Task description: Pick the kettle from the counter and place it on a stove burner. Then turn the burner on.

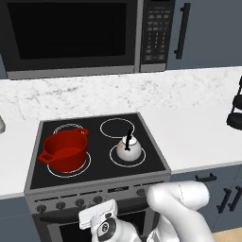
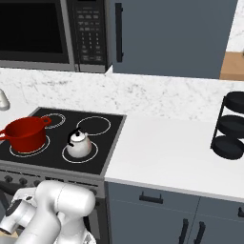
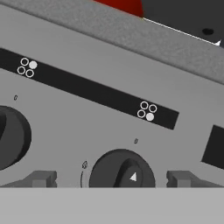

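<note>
Hand view: the open gripper [image 3: 112,178] straddles a round dark stove knob [image 3: 121,171] on the grey panel. The small silvery-white kettle [image 1: 128,149] sits on the near right burner [image 1: 127,155]. By its mark, this knob drives that burner, the kettle's.

glossy white rounded arm [image 1: 182,208], dark joints, grey finger tips [image 3: 41,178]

Left knob [image 3: 11,138] cut by the hand view's edge; black rack [image 1: 236,109] likewise cropped.

Kitchen: stove [image 1: 94,142], microwave [image 1: 71,35], marble backsplash [image 1: 142,90].
</note>
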